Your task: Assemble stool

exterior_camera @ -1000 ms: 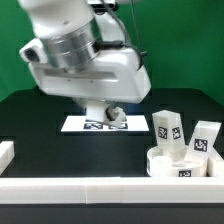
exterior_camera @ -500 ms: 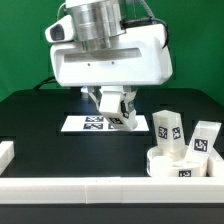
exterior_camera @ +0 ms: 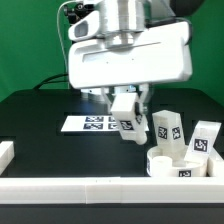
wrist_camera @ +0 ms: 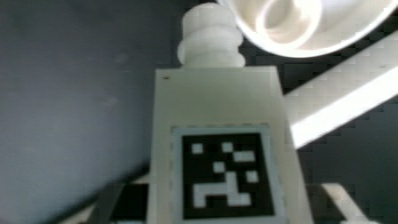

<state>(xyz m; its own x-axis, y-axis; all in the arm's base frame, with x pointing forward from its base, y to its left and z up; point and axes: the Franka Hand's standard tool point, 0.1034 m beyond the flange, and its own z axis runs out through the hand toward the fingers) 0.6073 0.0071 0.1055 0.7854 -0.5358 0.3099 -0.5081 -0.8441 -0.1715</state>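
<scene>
Against the green backdrop, your black table (exterior_camera: pixel 40 115) holds the marker board (exterior_camera: pixel 90 123) and, at the exterior view's right, the seat (exterior_camera: pixel 180 162) with two legs (exterior_camera: pixel 166 128) on it. Your gripper (exterior_camera: pixel 125 118), partly closed on the third leg (wrist_camera: pixel 217 130), hangs above the table beside the seat. You're mid-carry; next, I judge, line its threaded tip over a seat hole.

Green backdrop (exterior_camera: pixel 25 50) behind a black table (exterior_camera: pixel 40 125). White rail (exterior_camera: pixel 90 190) along the table's front edge, short white block (exterior_camera: pixel 6 153) at exterior view's left.
</scene>
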